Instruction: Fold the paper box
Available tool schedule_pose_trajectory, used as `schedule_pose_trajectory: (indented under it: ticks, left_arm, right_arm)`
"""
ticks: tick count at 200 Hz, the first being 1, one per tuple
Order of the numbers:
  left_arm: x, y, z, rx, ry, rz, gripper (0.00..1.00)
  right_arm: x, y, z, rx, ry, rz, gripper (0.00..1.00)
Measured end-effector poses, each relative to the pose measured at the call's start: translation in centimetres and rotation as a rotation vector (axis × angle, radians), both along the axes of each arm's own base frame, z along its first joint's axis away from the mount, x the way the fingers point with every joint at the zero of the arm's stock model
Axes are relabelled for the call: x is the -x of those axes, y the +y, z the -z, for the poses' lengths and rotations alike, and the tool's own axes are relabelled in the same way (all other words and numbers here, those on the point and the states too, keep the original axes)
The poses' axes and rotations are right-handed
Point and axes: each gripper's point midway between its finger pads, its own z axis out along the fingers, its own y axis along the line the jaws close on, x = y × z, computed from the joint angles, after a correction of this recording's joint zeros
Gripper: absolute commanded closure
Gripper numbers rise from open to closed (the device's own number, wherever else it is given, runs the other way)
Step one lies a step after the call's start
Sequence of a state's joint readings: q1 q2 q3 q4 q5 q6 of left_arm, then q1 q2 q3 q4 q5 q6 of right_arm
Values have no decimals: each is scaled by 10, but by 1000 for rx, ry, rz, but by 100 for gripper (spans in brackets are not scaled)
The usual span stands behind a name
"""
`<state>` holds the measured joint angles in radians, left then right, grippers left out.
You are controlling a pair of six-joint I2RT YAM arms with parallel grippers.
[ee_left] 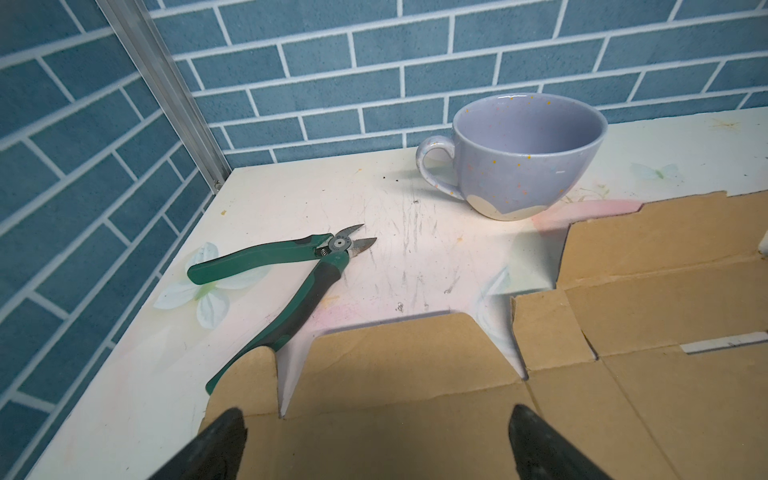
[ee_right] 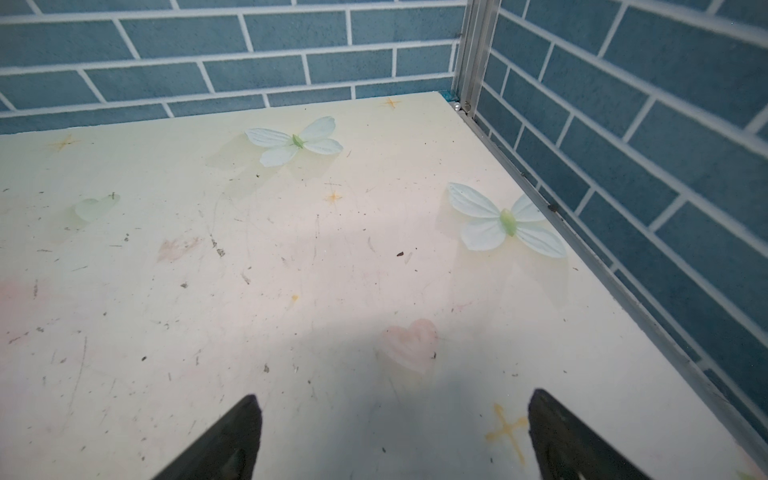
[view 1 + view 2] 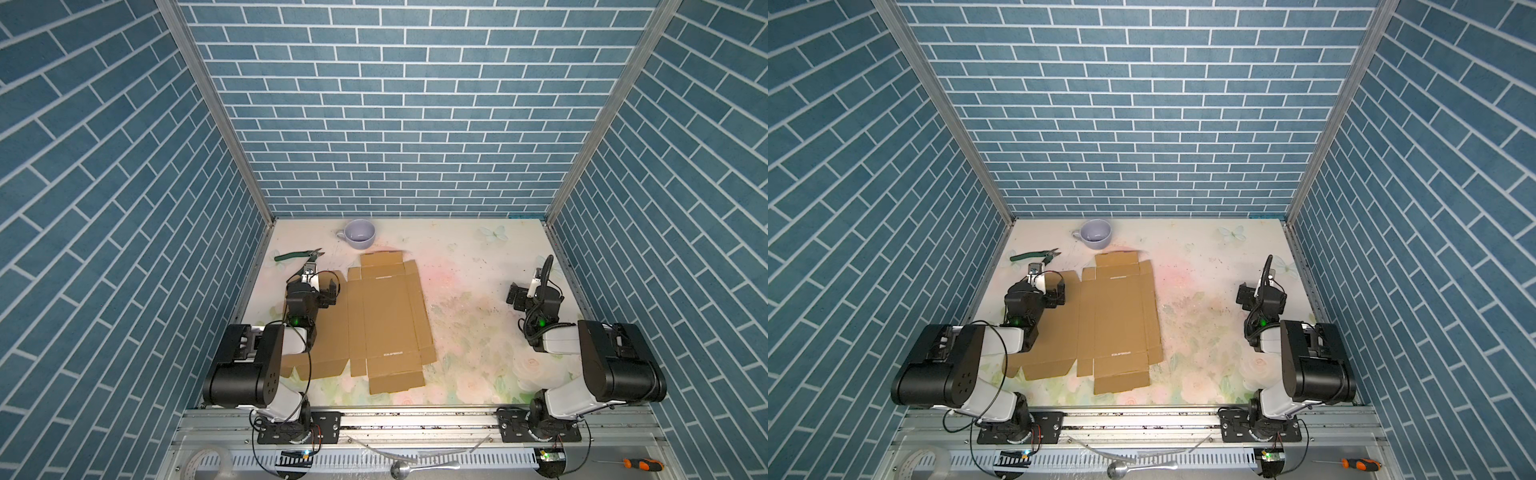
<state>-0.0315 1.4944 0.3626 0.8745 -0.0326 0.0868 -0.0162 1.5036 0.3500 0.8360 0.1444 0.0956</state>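
Observation:
The paper box (image 3: 386,316) (image 3: 1117,320) lies unfolded and flat on the floral table, left of the middle in both top views. It is plain brown cardboard with creases, slots and side flaps. My left gripper (image 3: 311,279) (image 3: 1036,276) hovers over the box's far left flaps and is open. In the left wrist view the dark fingertips (image 1: 232,419) stand wide apart above the cardboard (image 1: 415,374), holding nothing. My right gripper (image 3: 540,274) (image 3: 1268,276) (image 2: 394,401) is open over bare table near the right wall, far from the box.
A lilac cup (image 3: 360,233) (image 1: 528,158) stands by the back wall just beyond the box. Green-handled cutters (image 3: 299,254) (image 1: 291,282) lie at the far left, one handle tip under a box flap. A screwdriver (image 3: 642,449), spoon (image 3: 401,467) and tape roll (image 3: 203,461) lie off the table in front.

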Motion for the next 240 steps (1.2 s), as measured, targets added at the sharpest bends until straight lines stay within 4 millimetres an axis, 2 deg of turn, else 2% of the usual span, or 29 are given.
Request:
schedule_pose_trajectory:
  ticks: [19,51,73,90,102,115,121,130,144,184,212,240]
  left_arm:
    - [7,-4,-20,-22,-36,-16,0]
    - [25,-23,-70,-44,-124,-59,0]
    - [36,-22,-96,4,-129,-134,0]
    - [41,-16,-119,100,-126,-202,0]
    - [43,-19,-131,191,-125,-205,0]
    - [45,-28,-136,294,-123,-177,0]
    - [46,-33,-134,333,-111,-155,1]
    - [48,-41,-130,382,-88,-119,7]
    - [49,-54,-114,432,-8,-75,14]
    - [54,-97,-59,467,260,0,16]
    - [69,-132,-26,439,389,55,17]
    - [75,-146,1,431,472,53,20]
  right_arm:
    - [3,1,-11,0,4,-2,1]
    - [0,8,-54,40,-24,33,1]
    - [-6,31,-90,68,9,36,1]
    - [-14,50,-118,-13,12,12,1]
    - [-15,60,-125,-112,25,-21,6]
    - [-12,74,-118,-228,62,-72,16]
    - [-9,81,-112,-283,92,-92,18]
    - [-6,91,-100,-355,141,-107,21]
    - [0,110,-81,-442,224,-131,22]
    - [30,178,-25,-532,483,-210,25]
    - [43,217,-4,-550,590,-254,26]
    - [41,250,7,-561,656,-294,26]
